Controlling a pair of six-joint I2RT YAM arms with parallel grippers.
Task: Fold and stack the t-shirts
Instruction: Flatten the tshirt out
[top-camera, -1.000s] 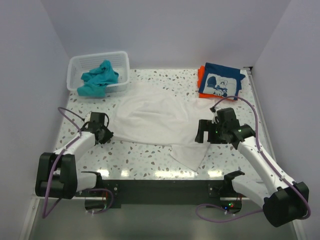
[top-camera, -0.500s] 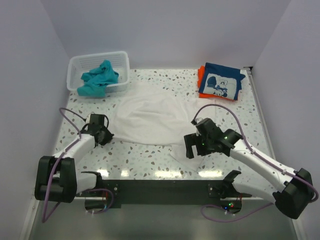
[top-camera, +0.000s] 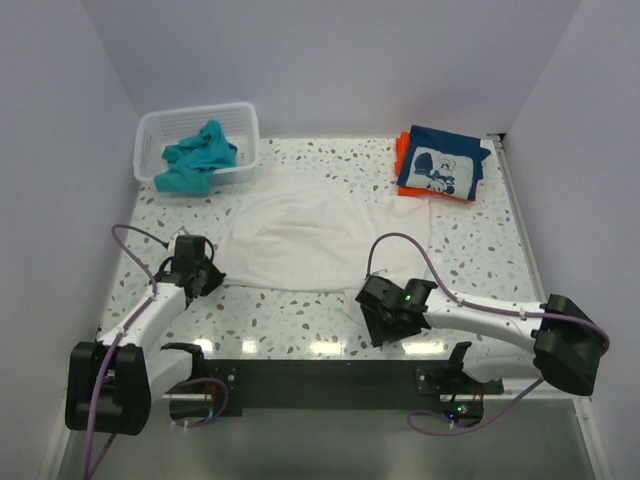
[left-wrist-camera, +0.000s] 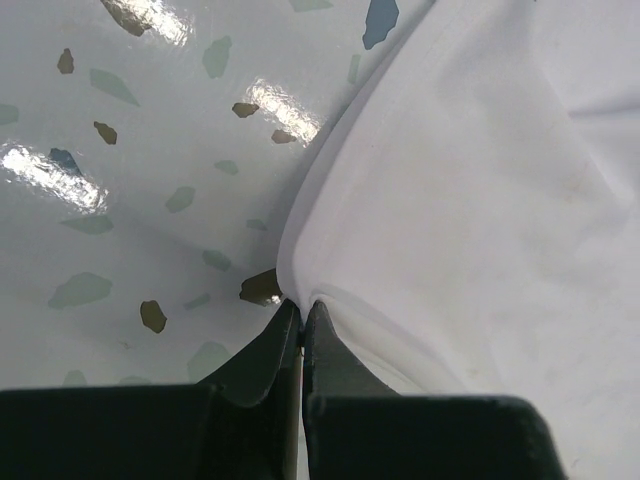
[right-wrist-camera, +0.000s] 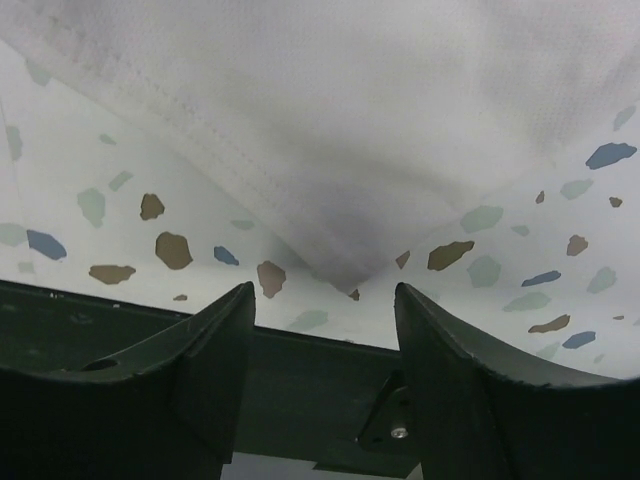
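The bench (top-camera: 300, 312) is a glossy white slab flecked with grey, brown and blue chips. It sits in a booth of plain pale walls (top-camera: 330, 60), with a black rail (top-camera: 320, 372) along its near edge. The large white t-shirt (top-camera: 300, 235) lies spread across the middle of the bench. The left tool (left-wrist-camera: 300, 312) is closed tight on the shirt's left edge, pinching a fold of cloth just above the speckled surface. The right tool (right-wrist-camera: 325, 295) hangs low over the shirt's near right corner with its fingers wide apart and nothing between them. At the back left a white mesh basket (top-camera: 150, 135) holds a crumpled teal t-shirt (top-camera: 200, 150). At the back right a folded navy printed t-shirt (top-camera: 440, 165) rests on an orange t-shirt (top-camera: 402, 150).
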